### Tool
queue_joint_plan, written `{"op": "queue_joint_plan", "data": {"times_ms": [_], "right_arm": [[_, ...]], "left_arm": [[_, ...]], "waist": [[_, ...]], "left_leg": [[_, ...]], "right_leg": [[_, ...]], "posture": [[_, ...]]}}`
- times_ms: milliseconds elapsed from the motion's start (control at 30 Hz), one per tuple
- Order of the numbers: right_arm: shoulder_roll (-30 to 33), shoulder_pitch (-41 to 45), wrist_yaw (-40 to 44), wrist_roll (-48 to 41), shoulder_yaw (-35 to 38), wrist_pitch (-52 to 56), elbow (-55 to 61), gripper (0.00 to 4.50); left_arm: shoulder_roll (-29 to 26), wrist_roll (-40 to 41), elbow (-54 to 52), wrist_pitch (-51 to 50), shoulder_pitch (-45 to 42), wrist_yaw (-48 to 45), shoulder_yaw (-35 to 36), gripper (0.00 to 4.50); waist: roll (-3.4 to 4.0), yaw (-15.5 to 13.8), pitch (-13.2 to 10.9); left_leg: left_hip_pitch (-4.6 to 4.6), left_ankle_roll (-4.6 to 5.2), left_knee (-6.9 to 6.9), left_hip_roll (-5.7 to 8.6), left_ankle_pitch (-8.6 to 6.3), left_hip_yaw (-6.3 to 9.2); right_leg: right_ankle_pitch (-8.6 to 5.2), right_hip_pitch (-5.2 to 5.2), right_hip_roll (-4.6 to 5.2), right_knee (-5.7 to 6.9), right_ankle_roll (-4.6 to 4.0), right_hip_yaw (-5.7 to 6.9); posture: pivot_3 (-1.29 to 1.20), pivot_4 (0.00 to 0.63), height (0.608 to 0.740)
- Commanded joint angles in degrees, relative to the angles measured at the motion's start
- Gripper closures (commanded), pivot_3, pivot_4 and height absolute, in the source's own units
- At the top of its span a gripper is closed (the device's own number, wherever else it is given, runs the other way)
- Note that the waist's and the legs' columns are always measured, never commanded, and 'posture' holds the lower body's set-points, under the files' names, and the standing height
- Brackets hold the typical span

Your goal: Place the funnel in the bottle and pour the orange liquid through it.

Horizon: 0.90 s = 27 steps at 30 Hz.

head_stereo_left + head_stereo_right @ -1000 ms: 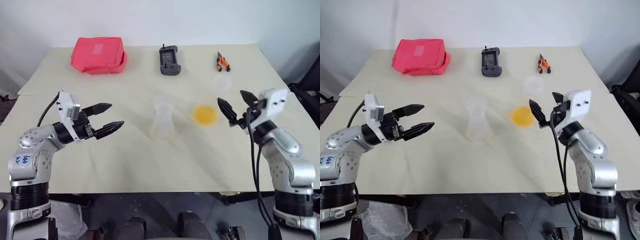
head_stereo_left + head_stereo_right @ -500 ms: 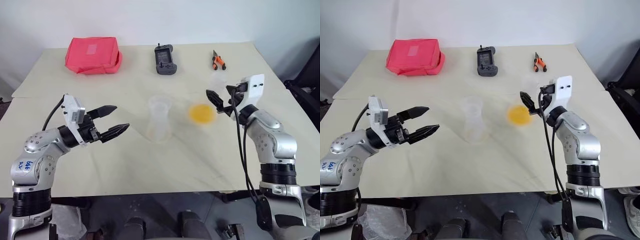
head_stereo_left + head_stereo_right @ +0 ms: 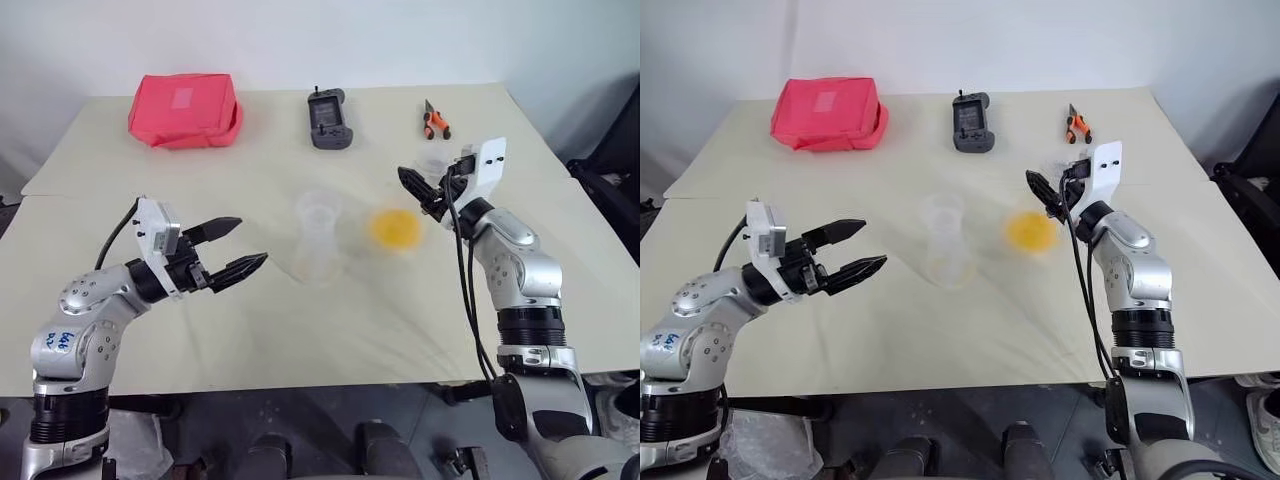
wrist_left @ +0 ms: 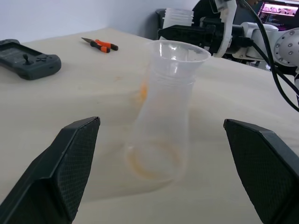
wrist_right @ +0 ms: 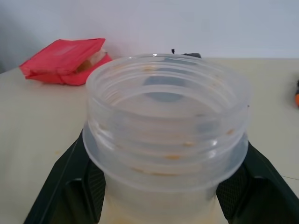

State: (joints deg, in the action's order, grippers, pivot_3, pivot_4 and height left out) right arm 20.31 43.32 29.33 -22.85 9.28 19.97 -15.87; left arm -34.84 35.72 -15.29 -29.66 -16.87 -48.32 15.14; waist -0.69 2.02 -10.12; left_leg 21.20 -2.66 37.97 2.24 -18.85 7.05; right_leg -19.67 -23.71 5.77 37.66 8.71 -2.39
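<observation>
1 bottle (image 3: 318,240), 1 cup (image 3: 395,230), 1 red pouch (image 3: 184,110).

A robot test lab: a cream cloth-covered table (image 3: 300,330) against a bare white wall (image 3: 300,40), lit computer monitor (image 4: 280,8) behind.

Bright, even, diffuse light; soft faint shadows; sharp.

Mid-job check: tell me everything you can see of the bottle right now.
The bottle is see-through, colourless plastic, shaped like a flask: a wide round base and a narrower neck. It stands upright near the middle of the table, with the funnel in it. It looks empty apart from a faint orange ring at the bottom. Nothing else touches it. The open left pincer points at it from a short way off.
</observation>
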Motion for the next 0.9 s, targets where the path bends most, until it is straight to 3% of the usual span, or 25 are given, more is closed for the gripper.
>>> {"op": "queue_joint_plan", "data": {"times_ms": [33, 167, 300, 633, 900], "right_arm": [[0.0, -0.1, 1.3, -0.4, 0.5, -2.3, 3.1, 1.97], [2.8, -0.9, 3.6, 4.8, -3.7, -6.5, 10.1, 1.97], [7.5, 0.4, 5.6, 16.5, -13.1, -12.4, 15.8, 1.97], [7.7, 4.2, 0.3, 33.1, -20.7, -26.6, 14.3, 1.97], [9.2, 6.9, -9.8, 48.6, -23.9, -38.2, 11.1, 1.97]], "left_arm": [[-0.1, 1.2, -2.0, 0.6, 0.8, 0.3, 0.5, 0.00], [-0.3, 0.8, -1.6, 1.2, 0.9, 0.1, 0.3, 0.00], [-0.6, 0.1, -0.6, 2.1, 1.2, -0.4, 0.1, 0.00], [0.3, -0.8, 0.4, 3.4, 0.9, -0.1, -2.5, 0.00], [1.2, -1.6, 1.5, 5.2, 0.4, 0.1, -4.1, 0.00]], "waist": [[0.00, 0.0, 0.0], [0.09, -0.1, -0.1], [0.13, 0.0, -0.1], [0.13, -0.2, -0.1], [0.13, -0.2, -0.1]], "left_leg": [[0.00, 0.00, 0.00, 0.00, 0.00, 0.00], [0.02, 0.00, -0.02, 0.00, 0.00, 0.00], [0.06, 0.00, -0.04, 0.08, 0.00, -0.07], [0.07, -0.01, -0.04, 0.09, -0.01, -0.07], [0.07, -0.01, -0.06, 0.11, -0.01, -0.07]], "right_leg": [[0.00, 0.00, 0.00, 0.00, 0.00, 0.00], [0.00, -0.01, 0.00, -0.03, 0.00, 0.00], [0.00, -0.13, -0.01, -0.01, 0.00, -0.04], [0.00, -0.11, 0.00, -0.07, 0.00, -0.04], [0.00, -0.12, -0.01, -0.08, 0.00, -0.03]], "posture": [[0.00, 0.150, 0.740], [0.00, 0.150, 0.740], [0.00, 0.150, 0.740], [0.00, 0.150, 0.740], [0.00, 0.150, 0.740]]}}
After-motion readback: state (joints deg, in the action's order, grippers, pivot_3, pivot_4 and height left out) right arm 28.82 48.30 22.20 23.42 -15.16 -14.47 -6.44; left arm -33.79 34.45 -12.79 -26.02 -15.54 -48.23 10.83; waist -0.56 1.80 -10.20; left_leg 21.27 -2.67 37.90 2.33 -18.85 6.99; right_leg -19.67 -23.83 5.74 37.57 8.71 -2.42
